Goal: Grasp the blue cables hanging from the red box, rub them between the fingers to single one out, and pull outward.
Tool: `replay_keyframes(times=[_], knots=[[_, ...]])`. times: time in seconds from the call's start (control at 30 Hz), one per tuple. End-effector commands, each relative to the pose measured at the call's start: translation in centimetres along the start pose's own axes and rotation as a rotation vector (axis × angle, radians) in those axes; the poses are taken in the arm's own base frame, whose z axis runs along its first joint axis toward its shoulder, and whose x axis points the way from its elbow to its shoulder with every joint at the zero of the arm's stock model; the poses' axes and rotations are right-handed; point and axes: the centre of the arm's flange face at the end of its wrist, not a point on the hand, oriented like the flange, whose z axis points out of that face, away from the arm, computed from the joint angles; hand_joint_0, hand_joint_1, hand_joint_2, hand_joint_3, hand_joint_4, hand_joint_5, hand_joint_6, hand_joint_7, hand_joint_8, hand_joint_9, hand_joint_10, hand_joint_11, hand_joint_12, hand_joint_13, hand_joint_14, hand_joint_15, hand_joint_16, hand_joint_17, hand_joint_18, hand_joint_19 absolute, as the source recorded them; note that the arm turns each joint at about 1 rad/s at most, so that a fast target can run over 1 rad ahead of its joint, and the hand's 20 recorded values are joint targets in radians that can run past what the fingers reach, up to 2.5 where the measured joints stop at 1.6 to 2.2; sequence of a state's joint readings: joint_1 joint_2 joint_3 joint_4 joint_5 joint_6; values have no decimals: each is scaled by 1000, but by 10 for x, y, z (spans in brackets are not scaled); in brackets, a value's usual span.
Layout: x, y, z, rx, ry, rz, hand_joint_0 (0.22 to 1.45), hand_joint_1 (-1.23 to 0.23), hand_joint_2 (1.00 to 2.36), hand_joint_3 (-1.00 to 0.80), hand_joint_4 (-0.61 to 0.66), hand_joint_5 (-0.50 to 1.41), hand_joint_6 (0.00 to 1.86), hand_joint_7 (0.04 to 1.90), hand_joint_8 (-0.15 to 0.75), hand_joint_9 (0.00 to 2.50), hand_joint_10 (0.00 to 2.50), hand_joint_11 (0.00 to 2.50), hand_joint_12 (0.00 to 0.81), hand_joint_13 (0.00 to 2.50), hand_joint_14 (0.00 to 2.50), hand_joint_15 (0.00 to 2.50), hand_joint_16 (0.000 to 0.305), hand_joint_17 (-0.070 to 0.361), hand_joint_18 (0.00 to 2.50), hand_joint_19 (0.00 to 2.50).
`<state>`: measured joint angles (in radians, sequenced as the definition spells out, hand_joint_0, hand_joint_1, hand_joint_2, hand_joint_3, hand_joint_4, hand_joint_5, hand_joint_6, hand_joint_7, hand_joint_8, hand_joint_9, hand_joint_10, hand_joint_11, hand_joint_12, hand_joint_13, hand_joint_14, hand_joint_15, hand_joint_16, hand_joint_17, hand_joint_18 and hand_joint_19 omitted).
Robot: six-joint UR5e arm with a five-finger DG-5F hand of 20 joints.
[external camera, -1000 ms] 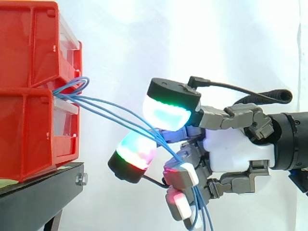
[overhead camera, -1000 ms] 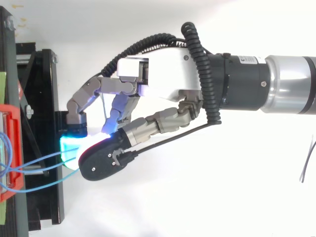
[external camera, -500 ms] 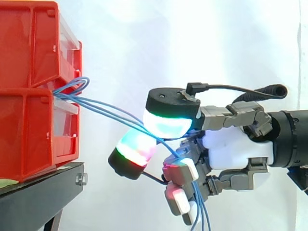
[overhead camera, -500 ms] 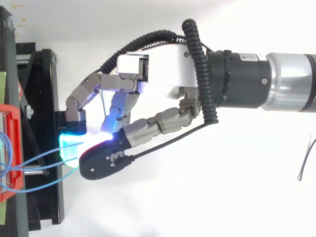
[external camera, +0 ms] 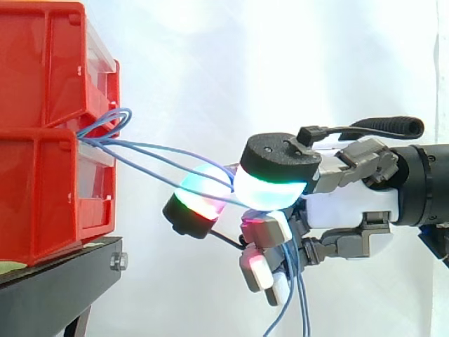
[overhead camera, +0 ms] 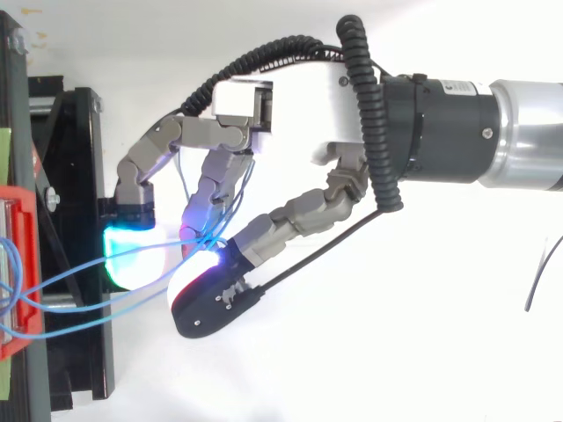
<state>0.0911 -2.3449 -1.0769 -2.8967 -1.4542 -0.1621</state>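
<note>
Between the curled, glowing fingertips (external camera: 270,191) of the robot hand (external camera: 351,210) the blue cables (external camera: 105,142) are pinched, reaching across from the red box (external camera: 35,196) beyond the fingertips, and their free ends hang loose under the palm.

stand: black stand (external camera: 63,284), flat top, square front edge on the right in the side view
hardware: bolt (external camera: 118,262) at the top front corner of the stand
on stand: lower red bin (external camera: 42,200), resting directly on top, front near the edge
stacked: upper red bin (external camera: 42,63) on the lower one, clear of the stand
</note>
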Motion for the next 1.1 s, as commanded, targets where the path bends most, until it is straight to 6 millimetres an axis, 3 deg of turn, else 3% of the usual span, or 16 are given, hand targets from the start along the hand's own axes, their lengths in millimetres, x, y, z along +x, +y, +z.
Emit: replay_keyframes(times=[0.0,0.1,0.37,0.6,0.8,1.07], knots=[[-2,0,0,0,-2,-2,680,-879,1000,-500,47,-179,889,805,269,1169,24,951,345,1037,24,595,48,108,909,649],[-3,1,-1,-1,-4,-2,552,-720,1000,-500,68,-166,863,819,288,1196,26,916,366,1062,23,606,51,114,937,685],[-3,1,-1,-1,-4,-2,553,-505,1000,-500,56,-141,819,868,296,1222,24,870,374,1077,21,604,51,116,951,703],[-5,2,-1,-2,-6,-1,601,-541,1006,-413,51,-134,818,933,296,1240,24,882,369,1079,24,607,50,112,945,721],[-6,1,-1,0,-7,-3,580,-482,1002,-466,55,-124,815,933,305,1282,22,870,377,1107,21,594,51,114,970,717],[-6,1,-1,0,-7,-23,608,-577,1016,-186,52,-105,780,912,324,1303,24,864,393,1137,22,582,55,123,1026,683]])
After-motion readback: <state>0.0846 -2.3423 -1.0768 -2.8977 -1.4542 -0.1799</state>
